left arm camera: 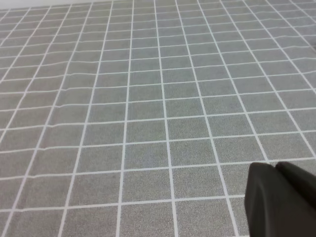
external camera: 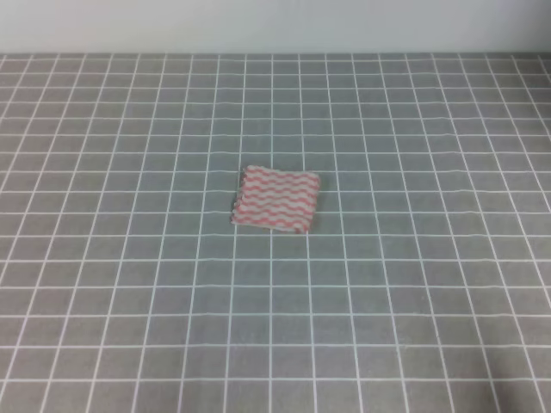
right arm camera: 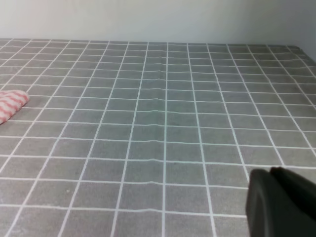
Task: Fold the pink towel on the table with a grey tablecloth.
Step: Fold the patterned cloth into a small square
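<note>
Exterior high view: the towel (external camera: 275, 200) lies folded into a small rectangle near the middle of the table (external camera: 413, 284). Neither gripper is near it. Each wrist view shows only a dark gripper part; jaw state cannot be told.

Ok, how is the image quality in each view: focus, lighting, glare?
Exterior high: soft and slightly blurred, even light, pink towel casts almost no shadow. Left wrist: grid lines sharp, dark gripper part at the lower right blurred. Right wrist: sharp grid, no glare, towel edge soft.
</note>
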{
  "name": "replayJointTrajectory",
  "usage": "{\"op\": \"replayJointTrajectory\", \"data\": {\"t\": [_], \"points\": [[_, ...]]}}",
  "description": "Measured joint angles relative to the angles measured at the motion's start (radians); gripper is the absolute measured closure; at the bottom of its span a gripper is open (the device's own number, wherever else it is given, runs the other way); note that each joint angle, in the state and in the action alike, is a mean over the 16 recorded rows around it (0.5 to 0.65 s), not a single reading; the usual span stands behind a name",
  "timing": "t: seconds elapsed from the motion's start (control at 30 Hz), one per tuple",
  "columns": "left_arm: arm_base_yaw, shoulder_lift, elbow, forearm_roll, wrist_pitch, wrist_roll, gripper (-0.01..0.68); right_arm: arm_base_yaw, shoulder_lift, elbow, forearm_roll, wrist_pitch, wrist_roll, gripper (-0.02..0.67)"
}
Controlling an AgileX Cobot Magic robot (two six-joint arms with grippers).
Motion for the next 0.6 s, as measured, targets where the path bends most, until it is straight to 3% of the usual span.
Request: {"op": "replayJointTrajectory", "data": {"t": [0.6], "points": [[0.0, 0.004, -0.008, -0.001, 0.008, 0.0, 0.673, 0.0, -0.003, 0.005, -0.001, -0.002, 0.0, 0.667]]}}
